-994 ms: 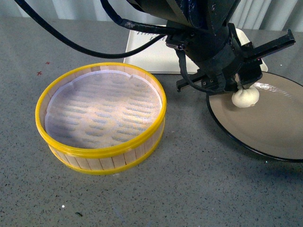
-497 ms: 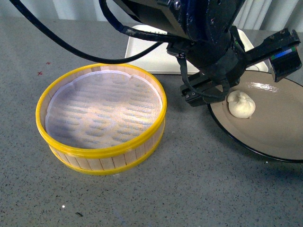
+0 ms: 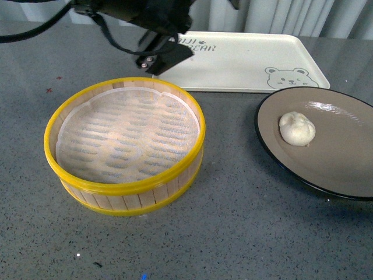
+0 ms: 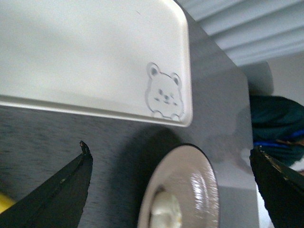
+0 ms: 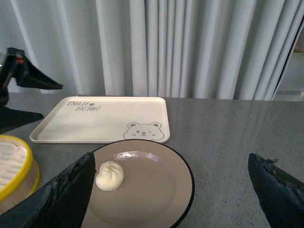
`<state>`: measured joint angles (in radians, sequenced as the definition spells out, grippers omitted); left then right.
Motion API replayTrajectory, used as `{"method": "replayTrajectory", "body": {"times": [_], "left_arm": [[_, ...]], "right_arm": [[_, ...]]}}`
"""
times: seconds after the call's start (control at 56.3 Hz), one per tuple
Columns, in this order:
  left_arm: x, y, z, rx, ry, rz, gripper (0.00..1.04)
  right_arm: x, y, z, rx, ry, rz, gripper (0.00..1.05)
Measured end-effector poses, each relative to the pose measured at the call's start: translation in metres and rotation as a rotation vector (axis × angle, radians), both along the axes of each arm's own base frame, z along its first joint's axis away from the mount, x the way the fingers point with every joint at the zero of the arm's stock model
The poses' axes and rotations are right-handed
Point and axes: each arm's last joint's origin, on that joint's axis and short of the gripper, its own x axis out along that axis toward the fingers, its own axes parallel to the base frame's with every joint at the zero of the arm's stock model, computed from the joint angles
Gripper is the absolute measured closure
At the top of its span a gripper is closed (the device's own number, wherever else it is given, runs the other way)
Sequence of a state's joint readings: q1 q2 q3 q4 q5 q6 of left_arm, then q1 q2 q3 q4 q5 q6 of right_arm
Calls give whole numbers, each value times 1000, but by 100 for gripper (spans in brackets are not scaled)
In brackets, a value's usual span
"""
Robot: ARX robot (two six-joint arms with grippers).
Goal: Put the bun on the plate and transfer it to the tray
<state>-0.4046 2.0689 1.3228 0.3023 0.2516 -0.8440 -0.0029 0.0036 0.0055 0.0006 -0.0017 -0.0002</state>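
One pleated cream bun (image 3: 297, 129) sits on the glossy taupe, black-rimmed plate (image 3: 344, 169), just beside the smooth white rectangular tray (image 3: 245, 64); round yellow-rimmed steamer basket (image 3: 125, 146) nearby. Left wrist view: left gripper (image 4: 168, 148) hangs above tray edge, fingers spread wide, empty. Right wrist view: right gripper (image 5: 171, 156) faces the plate, equally wide, empty.

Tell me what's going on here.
A two-armed robot is getting a bun onto a plate and then over to a tray. The bun lies on the plate, which stands on the table beside the tray, not on it. The left hand and the right hand are both open and hold nothing. The steamer basket holds only its liner.
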Motion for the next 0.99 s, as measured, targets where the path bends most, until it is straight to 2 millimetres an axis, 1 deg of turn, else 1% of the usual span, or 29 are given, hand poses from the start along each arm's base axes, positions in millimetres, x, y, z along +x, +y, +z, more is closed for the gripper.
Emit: {"method": "replayTrajectory", "body": {"times": [0.036, 0.071, 0.107, 0.142, 0.16, 0.195, 0.249, 0.284, 0.302, 0.391, 0.408, 0.462, 0.479, 0.533, 0.568, 0.621, 0.852, 0.923, 0.994], "left_arm": [[-2, 10, -2, 24, -5, 57, 7], [-3, 15, -5, 61, -32, 91, 8], [-4, 19, -6, 122, -144, 179, 12], [-10, 27, -8, 234, -307, 296, 20], [-18, 35, -9, 332, -412, 359, 25], [-35, 50, -12, 469, -527, 431, 34], [-59, 71, -8, 587, -640, 443, 46], [-72, 82, -5, 624, -673, 448, 53], [-75, 85, -5, 637, -680, 444, 55], [-101, 107, -5, 701, -694, 438, 71], [-104, 109, -5, 705, -692, 437, 73], [-120, 121, -9, 731, -678, 431, 84], [-122, 123, -10, 734, -677, 428, 85], [-137, 130, -12, 745, -673, 412, 96], [-143, 133, -12, 745, -674, 408, 101], [-156, 139, -11, 747, -681, 401, 101], [-196, 160, -10, 757, -681, 411, 101], [-210, 165, -10, 758, -681, 408, 101], [-220, 168, -10, 758, -681, 408, 101]], "right_arm": [[0, 0, 0, 0, 0, 0, 9], [0, 0, 0, 0, 0, 0, 9], [0, 0, 0, 0, 0, 0, 9], [0, 0, 0, 0, 0, 2, 9], [0, 0, 0, 0, 0, 3, 9], [0, 0, 0, 0, 0, 2, 9], [0, 0, 0, 0, 0, -1, 9], [0, 0, 0, 0, 0, -1, 9], [0, 0, 0, 0, 0, 0, 9], [0, 0, 0, 0, 0, 0, 9], [0, 0, 0, 0, 0, 0, 9], [0, 0, 0, 0, 0, 0, 9], [0, 0, 0, 0, 0, 0, 9], [0, 0, 0, 0, 0, 0, 9], [0, 0, 0, 0, 0, 0, 9], [0, 0, 0, 0, 0, 0, 9], [0, 0, 0, 0, 0, 0, 9], [0, 0, 0, 0, 0, 0, 9], [0, 0, 0, 0, 0, 0, 9]]}}
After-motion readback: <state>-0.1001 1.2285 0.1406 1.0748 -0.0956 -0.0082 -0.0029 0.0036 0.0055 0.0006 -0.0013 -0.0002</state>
